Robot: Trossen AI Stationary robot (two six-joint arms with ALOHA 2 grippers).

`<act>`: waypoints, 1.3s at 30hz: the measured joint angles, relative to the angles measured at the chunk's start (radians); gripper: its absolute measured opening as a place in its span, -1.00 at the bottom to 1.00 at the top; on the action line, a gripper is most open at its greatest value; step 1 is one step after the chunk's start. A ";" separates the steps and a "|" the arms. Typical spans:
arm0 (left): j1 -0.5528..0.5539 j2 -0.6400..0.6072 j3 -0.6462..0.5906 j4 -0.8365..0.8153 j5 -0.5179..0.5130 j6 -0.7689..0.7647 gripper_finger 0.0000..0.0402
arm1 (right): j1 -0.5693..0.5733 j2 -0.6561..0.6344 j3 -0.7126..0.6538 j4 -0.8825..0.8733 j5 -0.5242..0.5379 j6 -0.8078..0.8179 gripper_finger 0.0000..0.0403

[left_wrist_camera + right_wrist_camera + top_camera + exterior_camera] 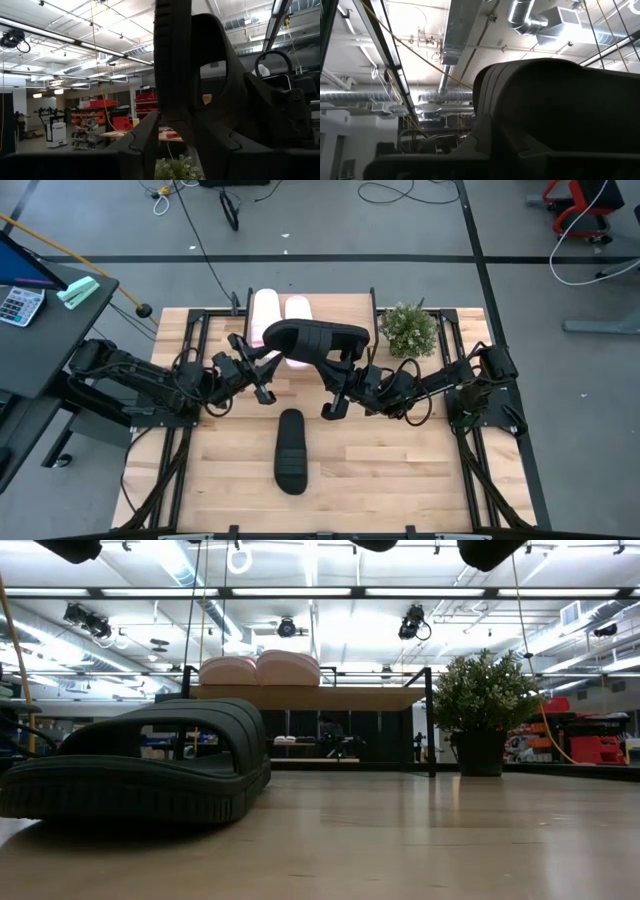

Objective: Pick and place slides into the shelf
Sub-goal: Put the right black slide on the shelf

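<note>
— Where is the raised black slide?
— It hangs in the air over the front edge of the shelf, lying crosswise, just in front of the pink slides, which sit side by side on the shelf's plank top.

— What carries it?
— The right gripper reaches in from the plant side of the shelf. Its fingers are closed tight on the slide's end there, and the right part of its wrist view is filled by the dark slide.

— And the left gripper?
— It sits at the slide's other end, in front of the shelf. In its wrist view the ribbed sole stands between its fingers, but whether they press on it or stand clear cannot be told.

— The second black slide?
— Flat on the table, well in front of the shelf, near the middle, pointing toward it. Neither gripper touches it.

— Where does the plant stand?
— Right beside the shelf, at its right end.
</note>
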 joint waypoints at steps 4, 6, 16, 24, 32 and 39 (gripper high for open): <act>0.001 0.000 0.000 0.007 0.037 -0.028 -0.22 | 0.001 -0.002 0.000 -0.016 -0.006 0.016 -0.95; 0.001 0.000 0.001 0.014 0.049 -0.048 -0.15 | 0.002 -0.004 0.000 -0.032 -0.008 0.018 -0.95; -0.030 -0.045 0.002 0.025 0.067 -0.093 0.01 | 0.007 -0.003 0.002 -0.097 0.026 -0.007 -0.95; -0.030 -0.073 0.005 0.007 0.067 -0.104 -0.01 | 0.006 0.000 0.000 -0.131 0.036 0.008 -0.95; -0.027 -0.071 0.003 -0.098 0.065 -0.158 -0.02 | 0.006 -0.013 0.009 -0.102 0.035 -0.033 -0.95; -0.027 -0.071 0.003 -0.102 0.064 -0.151 -0.04 | 0.006 -0.020 0.014 -0.126 0.003 -0.024 -0.95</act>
